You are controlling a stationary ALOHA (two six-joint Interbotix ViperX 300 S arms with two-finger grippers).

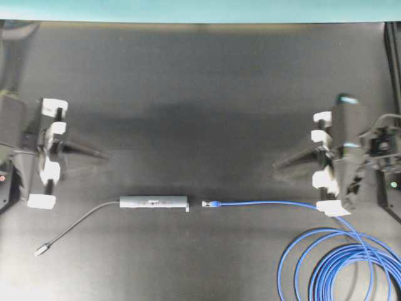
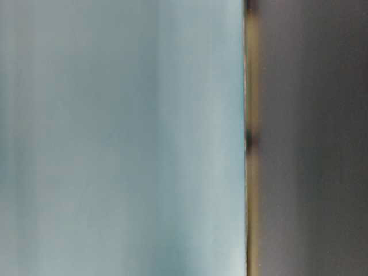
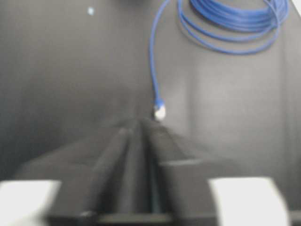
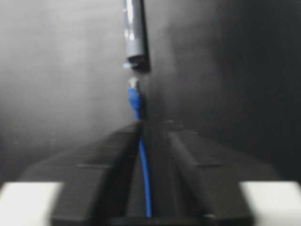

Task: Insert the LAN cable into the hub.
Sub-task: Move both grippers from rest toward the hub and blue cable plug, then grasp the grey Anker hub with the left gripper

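Note:
The hub (image 1: pixel 153 202), a slim grey bar, lies on the black table (image 1: pixel 200 94). Its thin grey cord (image 1: pixel 81 221) runs left to a small silver plug (image 1: pixel 42 249). The LAN cable (image 1: pixel 269 203) lies in line with the hub, its plug (image 1: pixel 208 203) a short gap from the hub's right end. Its coil (image 1: pixel 344 269) lies at the lower right. My left gripper (image 1: pixel 105 155) and right gripper (image 1: pixel 277 165) hover partly open and empty, above and behind the line of hub and cable. The right wrist view shows the hub (image 4: pixel 135 33) and the plug (image 4: pixel 133 84) ahead of my fingers (image 4: pixel 117 155). The left wrist view shows the plug (image 3: pixel 160 112) and the coil (image 3: pixel 235 14).
The table-level view is blurred and shows only a pale blue surface (image 2: pixel 115 138) beside a dark one. A pale blue strip (image 1: pixel 200 9) runs along the table's far edge. The arm bases stand at the left and right table edges.

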